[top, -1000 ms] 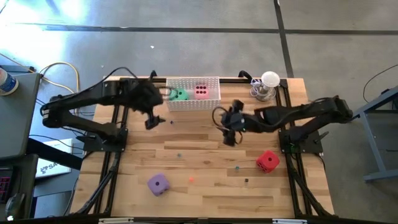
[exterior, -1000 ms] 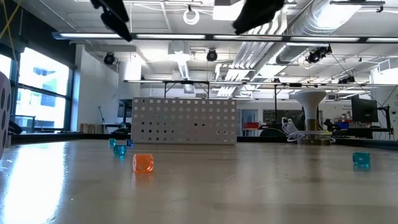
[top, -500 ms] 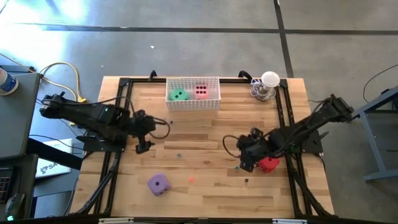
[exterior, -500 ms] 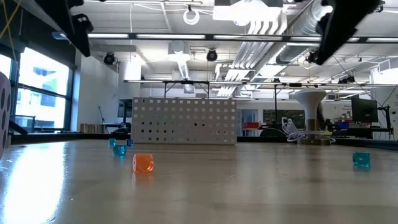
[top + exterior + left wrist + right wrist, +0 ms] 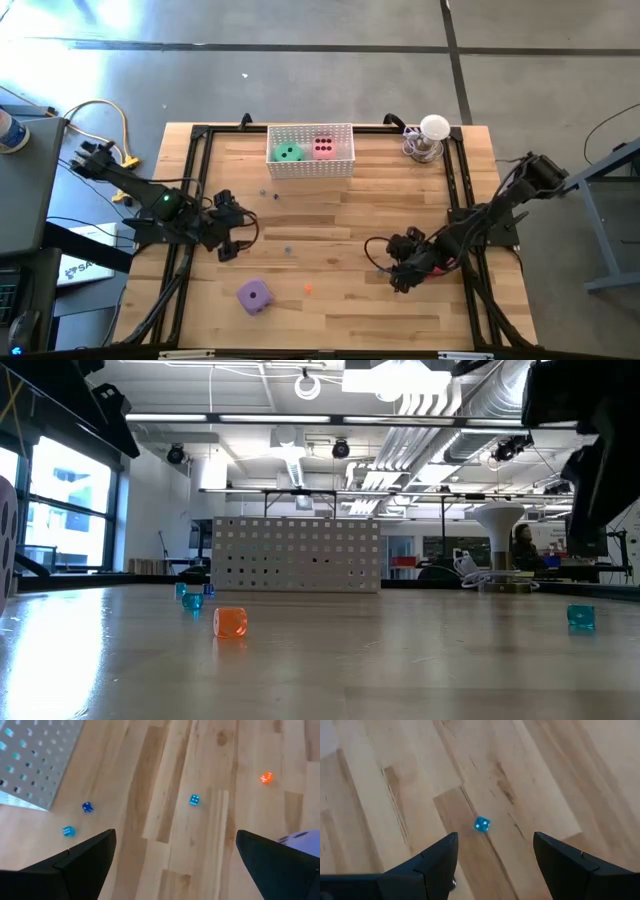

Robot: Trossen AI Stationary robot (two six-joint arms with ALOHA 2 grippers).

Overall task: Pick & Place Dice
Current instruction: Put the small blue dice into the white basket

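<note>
The table carries a white perforated basket holding the green die and pink die; the left hand gapes wide and empty near the purple die; the right hand is half-open and empty; the dice look light and squashy, so pinch opposite flat faces.

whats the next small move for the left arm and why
Probably ease the left gripper forward and down over the purple die. Its fingers are open and empty, that die lies on the table just ahead, and the green die and pink die already sit in the white basket.
</note>
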